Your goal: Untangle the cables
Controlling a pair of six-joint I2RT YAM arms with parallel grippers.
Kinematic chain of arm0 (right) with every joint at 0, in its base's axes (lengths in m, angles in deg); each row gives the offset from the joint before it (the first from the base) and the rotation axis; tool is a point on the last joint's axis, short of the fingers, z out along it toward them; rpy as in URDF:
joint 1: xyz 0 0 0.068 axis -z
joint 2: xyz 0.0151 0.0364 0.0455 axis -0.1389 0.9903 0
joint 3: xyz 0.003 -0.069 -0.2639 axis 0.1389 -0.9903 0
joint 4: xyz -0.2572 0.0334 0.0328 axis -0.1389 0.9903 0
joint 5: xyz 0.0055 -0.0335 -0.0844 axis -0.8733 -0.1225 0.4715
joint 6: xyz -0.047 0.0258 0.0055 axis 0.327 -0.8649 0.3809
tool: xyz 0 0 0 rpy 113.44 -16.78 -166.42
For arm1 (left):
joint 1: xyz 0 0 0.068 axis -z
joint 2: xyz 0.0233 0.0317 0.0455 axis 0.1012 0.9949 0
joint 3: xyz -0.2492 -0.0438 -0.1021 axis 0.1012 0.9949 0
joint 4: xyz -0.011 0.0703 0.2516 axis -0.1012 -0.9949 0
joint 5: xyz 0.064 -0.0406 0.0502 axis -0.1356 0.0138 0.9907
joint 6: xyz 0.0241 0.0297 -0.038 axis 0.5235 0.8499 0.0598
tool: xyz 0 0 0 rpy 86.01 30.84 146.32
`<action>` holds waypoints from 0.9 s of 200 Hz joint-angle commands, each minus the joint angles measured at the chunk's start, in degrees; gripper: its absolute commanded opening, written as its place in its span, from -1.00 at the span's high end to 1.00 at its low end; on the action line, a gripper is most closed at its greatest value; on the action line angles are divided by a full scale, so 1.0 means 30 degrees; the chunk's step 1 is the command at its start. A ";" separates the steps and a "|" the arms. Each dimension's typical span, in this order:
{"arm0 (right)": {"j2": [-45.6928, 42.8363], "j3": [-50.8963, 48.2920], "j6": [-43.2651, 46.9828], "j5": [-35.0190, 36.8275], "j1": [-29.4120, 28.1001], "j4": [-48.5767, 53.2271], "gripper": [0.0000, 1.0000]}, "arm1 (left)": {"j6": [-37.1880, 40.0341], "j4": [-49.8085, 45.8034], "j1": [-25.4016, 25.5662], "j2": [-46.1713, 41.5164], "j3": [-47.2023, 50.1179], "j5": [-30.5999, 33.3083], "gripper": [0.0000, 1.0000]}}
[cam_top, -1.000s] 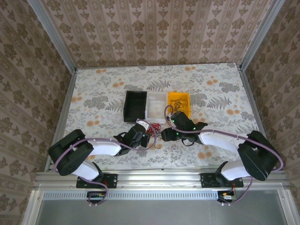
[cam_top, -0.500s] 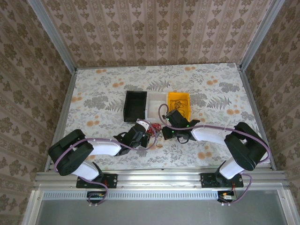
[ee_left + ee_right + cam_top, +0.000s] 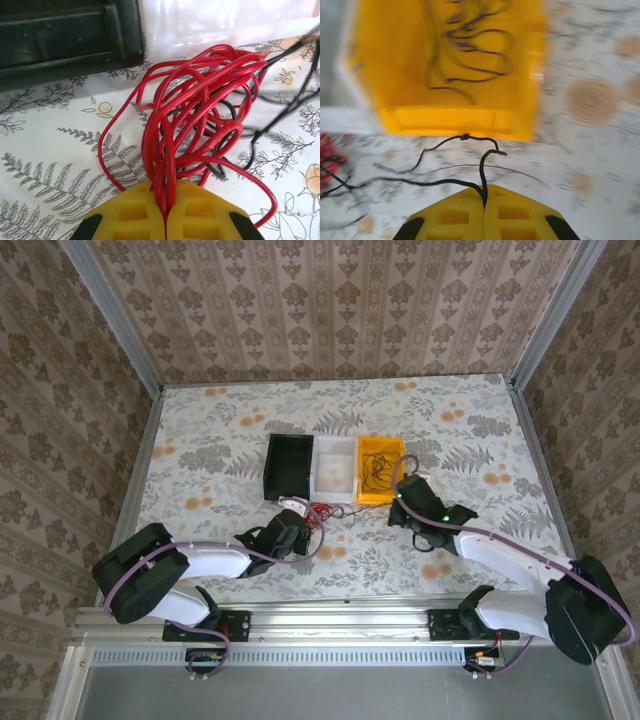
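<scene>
Right claw [image 3: 485, 195] shifted right toward yellow bin [image 3: 455, 122], pinching black cable [image 3: 481, 175]; left claw [image 3: 166, 205] pinching red cables [image 3: 160, 145].

I see the red cables [image 3: 200, 115] as a tight snarl of glossy loops. A few thin black cables [image 3: 280, 107] thread through it and trail right over the tabletop [image 3: 50, 165]. The red loops gather near-side into the clamped left gripper [image 3: 166, 212]. One black cable [image 3: 482, 172] is pinched in the right gripper [image 3: 485, 200]. It kinks just near of the yellow bin [image 3: 455, 122], then runs left toward the red bunch. More dark curly cables [image 3: 470, 55] lie loose inside that bin.
</scene>
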 commanded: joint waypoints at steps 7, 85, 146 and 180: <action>-0.1465 -0.0847 -0.3030 0.1709 0.1599 0.2461 1.00 | -0.0954 -0.2400 -0.0428 -0.0049 0.0844 0.1131 1.00; -0.3606 -0.0770 -0.3380 0.3225 0.4157 0.4600 1.00 | -0.2639 -0.4354 -0.0607 -0.0155 0.0786 0.2802 1.00; -0.5564 -0.0017 -0.1012 0.0954 1.0823 0.6382 1.00 | -0.3940 -0.4829 -0.0980 -0.0059 0.1164 0.4046 1.00; -0.5365 0.0413 -0.0087 -0.1530 1.4346 0.6160 1.00 | -0.4112 -0.4384 -0.1173 -0.0106 0.1503 0.3774 1.00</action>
